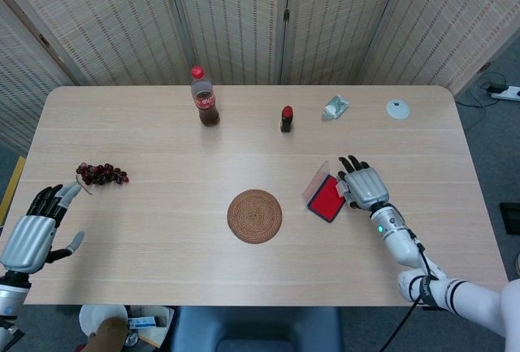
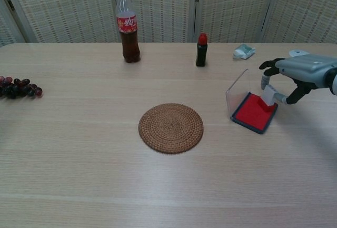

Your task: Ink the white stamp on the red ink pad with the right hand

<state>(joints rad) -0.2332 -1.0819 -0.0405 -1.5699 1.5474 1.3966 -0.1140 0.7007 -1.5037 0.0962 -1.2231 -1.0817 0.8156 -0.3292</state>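
Right hand (image 2: 301,72): held palm-down over the far right edge of the pad, thumb and a fingertip pinching the small white block stamp with a red underside (image 2: 269,96). Remaining dark-tipped fingers extended forward, not curled. Head view confirms the right hand (image 1: 365,184) just beside and partly over the pad's right side.

Stamp: its red face sits at the right-hand corner of the square red ink pad in a dark blue tray (image 2: 253,111). From the chest view the lower edge appears to touch the red surface, but I cannot tell whether it is pressed flat or only resting on an edge; it looks slightly tilted. The pad's clear hinged lid (image 2: 237,91) stands open on the left side, upright, well out of the hand's way.

Progress, as a judgement: stamp is grasped, lid is open, stamp is at the pad. The inking contact looks to be under way or about complete. Left to do: lift the stamp clear of the pad. Risk: the light tray could shift under a sideways push.

Further out: round woven rattan coaster (image 2: 170,128) to the left of the pad, apart from it.

Left hand (image 1: 34,226): at the near left table edge, fingers apart, holding nothing.
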